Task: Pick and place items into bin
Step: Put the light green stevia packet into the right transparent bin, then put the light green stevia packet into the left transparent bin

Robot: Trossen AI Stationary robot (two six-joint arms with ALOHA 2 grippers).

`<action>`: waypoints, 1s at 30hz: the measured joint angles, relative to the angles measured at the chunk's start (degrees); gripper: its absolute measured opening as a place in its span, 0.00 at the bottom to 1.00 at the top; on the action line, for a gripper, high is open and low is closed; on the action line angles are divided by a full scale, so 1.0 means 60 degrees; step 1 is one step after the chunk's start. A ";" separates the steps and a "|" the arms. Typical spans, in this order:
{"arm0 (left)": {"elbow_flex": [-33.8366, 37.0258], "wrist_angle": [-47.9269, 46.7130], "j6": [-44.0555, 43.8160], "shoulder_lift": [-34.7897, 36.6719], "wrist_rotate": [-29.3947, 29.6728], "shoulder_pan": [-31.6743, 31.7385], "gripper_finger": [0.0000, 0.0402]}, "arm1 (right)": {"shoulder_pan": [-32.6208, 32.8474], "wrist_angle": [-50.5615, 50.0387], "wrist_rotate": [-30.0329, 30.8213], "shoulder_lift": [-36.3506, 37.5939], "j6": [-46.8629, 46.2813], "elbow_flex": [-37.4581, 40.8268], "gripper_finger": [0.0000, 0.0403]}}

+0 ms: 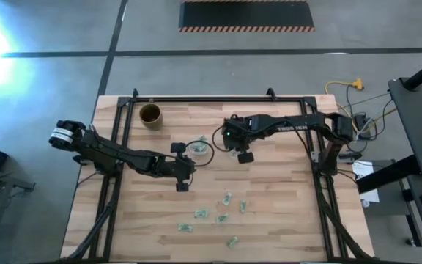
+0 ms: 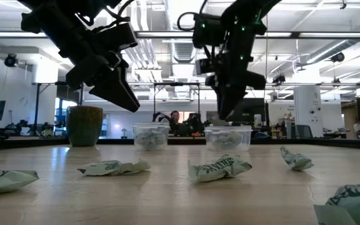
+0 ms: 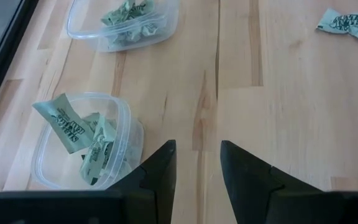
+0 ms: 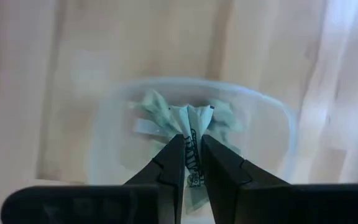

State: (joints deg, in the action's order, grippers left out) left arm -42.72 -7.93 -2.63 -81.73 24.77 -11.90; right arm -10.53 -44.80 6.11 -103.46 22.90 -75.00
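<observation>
Right gripper (image 4: 191,163) hangs over a clear tub (image 4: 272,118) near the table's middle, pinching a green-and-white wrapper (image 4: 192,134), I think so it drops inside. Left gripper (image 3: 197,165) waits parted and empty beside the other tub (image 3: 48,163); loose wrappers (image 1: 227,198) lie toward the near edge.

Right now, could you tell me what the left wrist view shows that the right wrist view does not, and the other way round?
Only the left wrist view shows two clear plastic tubs, one near and one farther, a loose green-and-white wrapper on the bare wooden table, and the left gripper with jaws open and empty. Only the right wrist view shows the right gripper shut on a green-and-white wrapper above one tub. Both show wrappers already lying inside a tub.
</observation>
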 joint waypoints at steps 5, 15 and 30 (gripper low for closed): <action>0.0013 0.0005 0.0001 0.0000 -0.0002 -0.0001 0.27 | -0.0649 0.0110 -0.0017 0.0000 -0.0046 0.0105 0.11; 0.0138 0.0034 0.0000 0.0000 0.0000 0.0000 0.27 | -0.1074 0.0161 -0.0019 0.0000 -0.0291 0.0112 0.13; 0.0120 0.0074 0.0000 0.0000 0.0000 0.0000 0.27 | -0.1055 0.0088 -0.0016 0.0014 -0.0766 0.0131 0.41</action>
State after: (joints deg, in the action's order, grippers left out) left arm -42.00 -7.49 -2.63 -81.73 24.77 -11.90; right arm -16.86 -44.27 6.02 -103.38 18.30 -74.22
